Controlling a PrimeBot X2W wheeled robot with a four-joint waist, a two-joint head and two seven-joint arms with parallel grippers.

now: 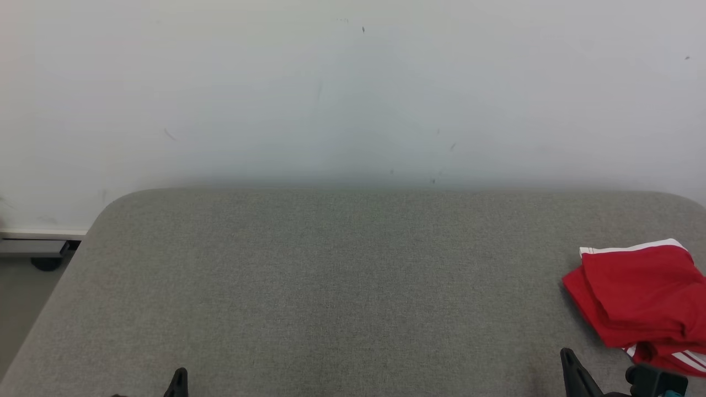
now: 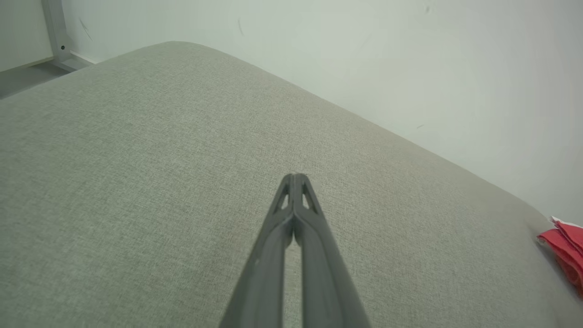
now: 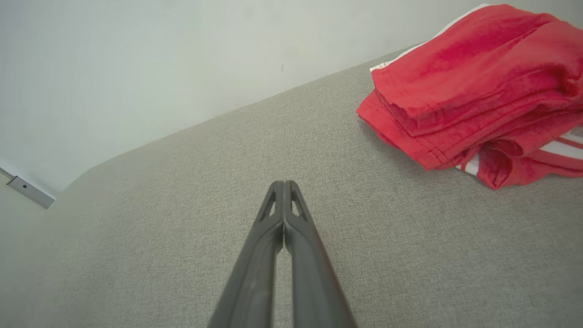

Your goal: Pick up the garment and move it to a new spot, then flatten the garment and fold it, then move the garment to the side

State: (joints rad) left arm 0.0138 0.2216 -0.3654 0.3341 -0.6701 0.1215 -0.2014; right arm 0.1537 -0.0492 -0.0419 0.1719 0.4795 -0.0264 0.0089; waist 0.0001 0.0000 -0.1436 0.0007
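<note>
- Two dark fingers of the right arm rise from the bottom edge of the right wrist frame. The right jaws are clenched tip to tip with nothing between them, over a bare grey surface.
- A red garment with white stripes lies in the upper right of that frame. It is layered into a compact pile, near the closed tips but not touching them.
- The left jaws are likewise pressed together and empty in the left wrist frame, where the fingers point across open fabric. The garment is a red sliver at the right edge there, well apart.
- In the head frame the garment sits at the far right, partly cut off by the edge. One dark fingertip shows at the lower left and another at the lower right. A pale wall fills the upper half.
- The layered pile lies off to one side and leaves the middle of the surface free, which suggests the folding and setting aside are done.
- Both sets of jaws appear to be shut because nothing is left to hold. Each arm is kept low at its own corner, clear of the cloth.
</note>
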